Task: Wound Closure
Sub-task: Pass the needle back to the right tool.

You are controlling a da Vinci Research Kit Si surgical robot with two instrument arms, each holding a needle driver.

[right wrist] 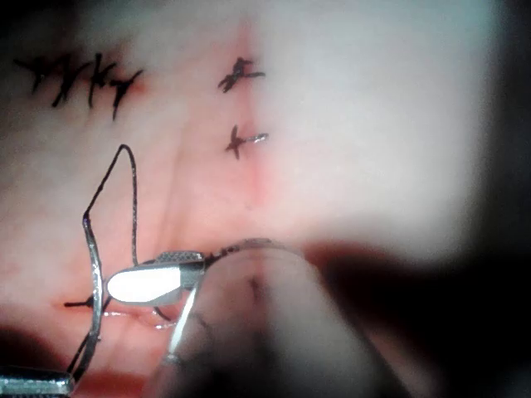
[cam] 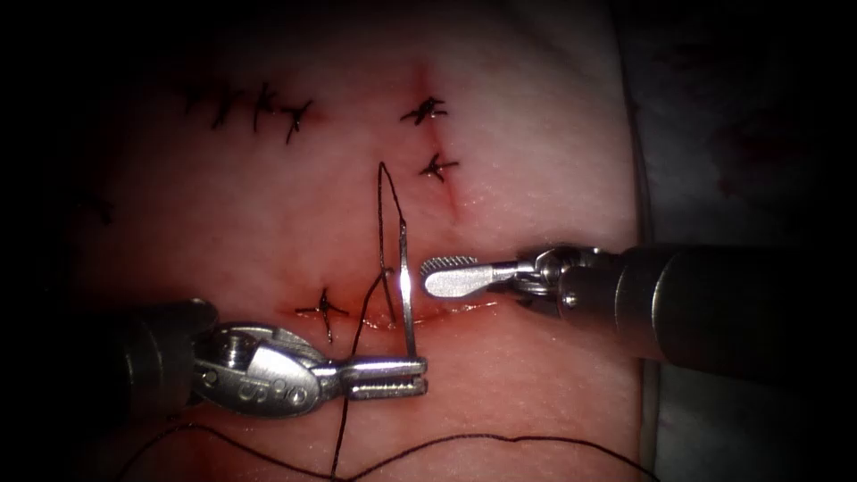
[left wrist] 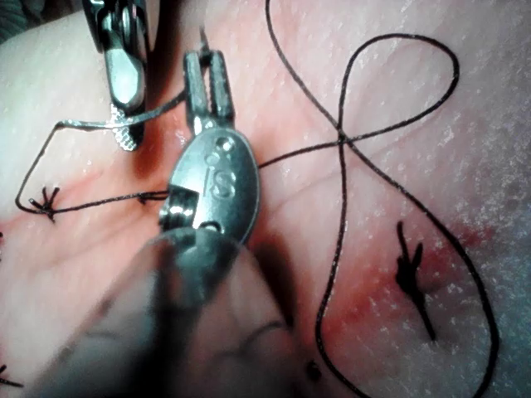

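Note:
My left tool [cam: 420, 374] comes in from the lower left, its jaws shut on the curved needle [cam: 407, 295] near its pointed end. The needle stands free above the horizontal cut [cam: 446, 309], out of the tissue [cam: 536, 161]. Dark thread [cam: 381, 192] leaves the needle's upper end, loops upward, then runs down past the left tool. My right tool [cam: 425, 272] reaches in from the right with open jaws, tips close beside the needle's middle, holding nothing. The left wrist view shows the left tool [left wrist: 207, 62] and the needle [left wrist: 91, 124]. The right wrist view shows the right tool [right wrist: 116, 283] beside the needle [right wrist: 94, 265].
A tied stitch [cam: 323, 311] sits on the cut left of the needle. Two more stitches [cam: 427, 110] close a vertical cut above, and a row of stitches [cam: 259, 107] lies upper left. Red fluid wets the cut. Loose thread [cam: 464, 437] lies along the front. The tissue's edge [cam: 636, 178] is at right.

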